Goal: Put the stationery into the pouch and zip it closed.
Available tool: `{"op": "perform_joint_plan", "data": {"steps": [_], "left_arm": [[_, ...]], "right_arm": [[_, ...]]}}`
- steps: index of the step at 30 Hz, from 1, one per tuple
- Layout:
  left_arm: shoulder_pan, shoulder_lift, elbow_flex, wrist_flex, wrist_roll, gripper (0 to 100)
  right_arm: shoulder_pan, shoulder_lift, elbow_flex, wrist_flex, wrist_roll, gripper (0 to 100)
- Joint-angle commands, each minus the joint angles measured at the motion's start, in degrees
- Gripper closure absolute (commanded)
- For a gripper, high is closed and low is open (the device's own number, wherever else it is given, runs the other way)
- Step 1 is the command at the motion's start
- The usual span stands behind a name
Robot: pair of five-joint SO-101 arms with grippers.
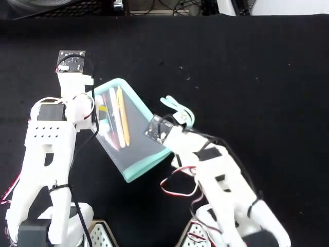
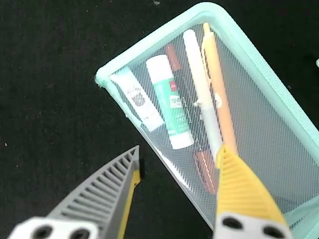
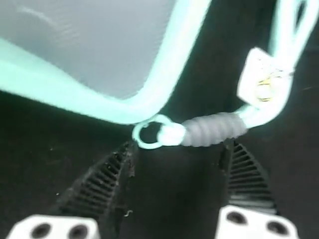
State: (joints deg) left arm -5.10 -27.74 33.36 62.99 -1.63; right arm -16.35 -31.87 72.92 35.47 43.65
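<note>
- Black cloth table (image 1: 247, 77), seen from above. Two white arms stand at its near edge, with the pouch (image 1: 139, 152) between them.
- Pouch: mint-edged mesh, flat on the table and lying aslant. The stationery (image 2: 199, 99) is already inside, side by side under the mesh: a glue stick (image 2: 169, 102), a small tube (image 2: 137, 99) and pens (image 2: 217, 84) in white, orange and red.
- Left claw (image 2: 177, 172): part open, holding nothing. Its grey finger (image 2: 104, 194) is over bare cloth and its yellow finger (image 2: 239, 191) over the mesh, so the pouch's long edge runs between them. This placement probably serves to steady the pouch against a tug on the zip. Whether either finger touches the pouch cannot be told.
- Right claw (image 3: 179, 149): open, nothing gripped. The ribbed pull (image 3: 209, 130) lies across the gap just ahead of the tips, and its ring (image 3: 147, 134) is at the pouch's corner. The tag (image 3: 259, 79) hangs beyond. The placement suits closing on the pull.
- Stage, as a judgement: filling looks done and zipping is the step in hand. Whether the zip is open or run shut cannot be told.
</note>
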Motion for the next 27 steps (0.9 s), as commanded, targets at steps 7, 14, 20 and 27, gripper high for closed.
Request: {"op": "perform_joint_plan", "data": {"steps": [7, 14, 20, 27], "left_arm": [[0.1, -0.2, -0.2, -0.2, -0.4, 75], [0.1, -0.4, 0.1, 1.1, -0.1, 75], [0.1, -0.4, 0.9, 1.6, -0.1, 75], [0.6, -0.6, 1.7, 1.1, 0.0, 75]], "right_arm": [[0.2, 13.1, -11.4, -1.3, 7.1, 73.6], [0.2, 15.6, -12.4, -1.3, 19.1, 83.3], [0.4, 15.3, -12.7, -1.6, 22.0, 98.9], [0.4, 13.7, -12.8, -1.6, 13.6, 98.7]]}}
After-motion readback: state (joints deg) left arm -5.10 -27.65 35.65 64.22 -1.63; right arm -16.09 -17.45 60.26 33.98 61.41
